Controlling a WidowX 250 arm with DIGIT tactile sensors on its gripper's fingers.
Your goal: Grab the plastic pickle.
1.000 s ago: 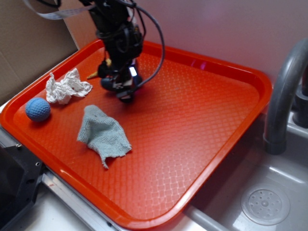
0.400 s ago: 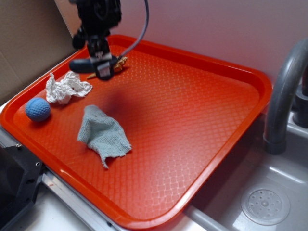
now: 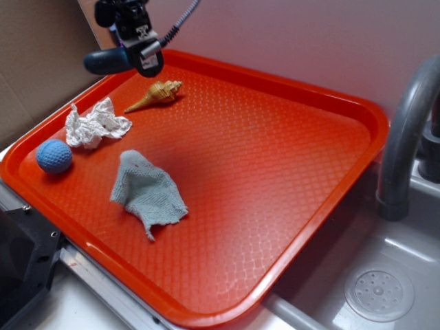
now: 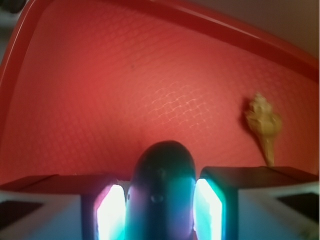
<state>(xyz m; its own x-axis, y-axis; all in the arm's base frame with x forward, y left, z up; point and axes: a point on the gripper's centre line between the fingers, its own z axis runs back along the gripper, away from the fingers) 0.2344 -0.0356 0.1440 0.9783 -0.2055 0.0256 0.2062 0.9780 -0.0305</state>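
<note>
The smooth, dark teal-blue plastic pickle (image 4: pixel 161 190) was held crosswise between the two glowing pads of the black gripper (image 4: pixel 160 205), its rounded end projecting forward in the wrist view; in the exterior view the same oblong (image 3: pixel 104 60) was seen lifted clear above the far left corner of the orange plastic tray (image 3: pixel 295 179). The chief risk was judged to be slippage; the pickle's glossy, curved skin offered little purchase to flat pads, and it was gripped toward one end, so that most of its length hung out to one side (image 3: pixel 97 62); a jolt or a slight loosening could have let it swivel or drop back onto the tray, where its rounded form would probably have rolled across the waffle-embossed surface.

Nearest the exterior camera lay a limp grey-green knitted cloth (image 3: pixel 148 191), soft and folded to a point; beside the left rim sat a light-blue dimpled ball (image 3: pixel 54 156), and just beyond it a crumpled white paper wad (image 3: pixel 94 123); farther back, below the gripper, rested a tan spiral seashell (image 3: pixel 155 95), ridged and tapering, well apart from the pickle; to the right, off the tray, a grey curved faucet (image 3: pixel 405 130) rose over a pale sink (image 3: pixel 385 275).
</note>
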